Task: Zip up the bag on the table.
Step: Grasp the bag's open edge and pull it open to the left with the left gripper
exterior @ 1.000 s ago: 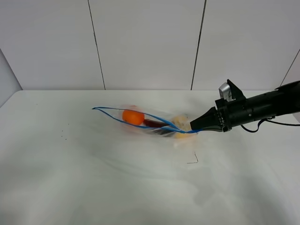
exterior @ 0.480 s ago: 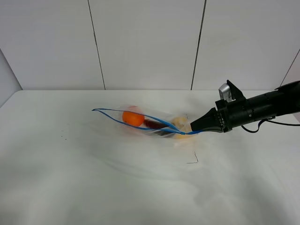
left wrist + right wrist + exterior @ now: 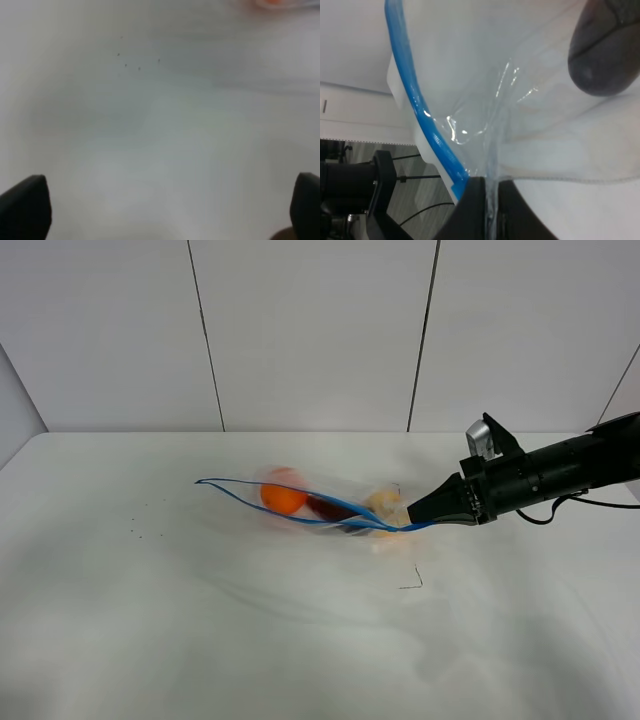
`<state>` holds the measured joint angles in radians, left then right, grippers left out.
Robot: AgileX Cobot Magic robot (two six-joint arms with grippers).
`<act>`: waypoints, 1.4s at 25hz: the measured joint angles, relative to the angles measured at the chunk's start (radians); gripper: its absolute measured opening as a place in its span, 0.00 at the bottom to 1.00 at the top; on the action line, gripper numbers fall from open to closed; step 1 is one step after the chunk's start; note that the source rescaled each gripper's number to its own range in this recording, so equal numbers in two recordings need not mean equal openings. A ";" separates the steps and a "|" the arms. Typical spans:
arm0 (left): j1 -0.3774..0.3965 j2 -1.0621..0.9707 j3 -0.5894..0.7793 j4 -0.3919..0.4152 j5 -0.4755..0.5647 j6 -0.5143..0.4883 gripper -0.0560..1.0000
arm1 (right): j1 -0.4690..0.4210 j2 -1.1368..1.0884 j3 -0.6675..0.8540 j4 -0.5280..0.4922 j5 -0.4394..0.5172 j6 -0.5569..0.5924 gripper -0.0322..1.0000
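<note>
Tabletop first: on the big plain white matte table (image 3: pixel 150 640), the clear rectangular plastic zip bag (image 3: pixel 345 502) lies just past centre, toward 1 o'clock. The black right gripper (image 3: pixel 412 515) is clamped tight on the bag's 3 o'clock corner, pinching film right beside the blue zipper strip (image 3: pixel 240 492), which gapes open all the way to its 9 o'clock tip. The left gripper (image 3: pixel 167 195) hangs spread wide over bare table, holding nothing. An orange round toy (image 3: pixel 283 496), a dark purple piece (image 3: pixel 325 508) and a pale yellow one (image 3: pixel 382 504) sit inside.

My take: keep that right pinch firm and low so the strip stays taut, then bring the left in to press the two blue rails together and run along them. I can't make out a slider.
</note>
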<state>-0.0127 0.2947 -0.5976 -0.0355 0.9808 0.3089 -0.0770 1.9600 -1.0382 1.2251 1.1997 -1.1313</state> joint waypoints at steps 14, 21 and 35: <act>-0.309 0.630 -0.377 0.137 -0.216 0.147 0.96 | 0.000 0.000 0.000 -0.008 0.002 0.005 0.03; -0.828 0.813 -0.380 0.789 -0.196 -0.335 0.95 | 0.000 0.000 0.000 -0.028 -0.003 0.017 0.03; -1.222 1.372 -0.345 1.494 -0.156 -0.965 0.94 | 0.000 0.000 0.000 -0.039 -0.022 0.049 0.03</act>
<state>-1.2343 1.6666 -0.9425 1.4585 0.8245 -0.6561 -0.0770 1.9600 -1.0382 1.1863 1.1772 -1.0827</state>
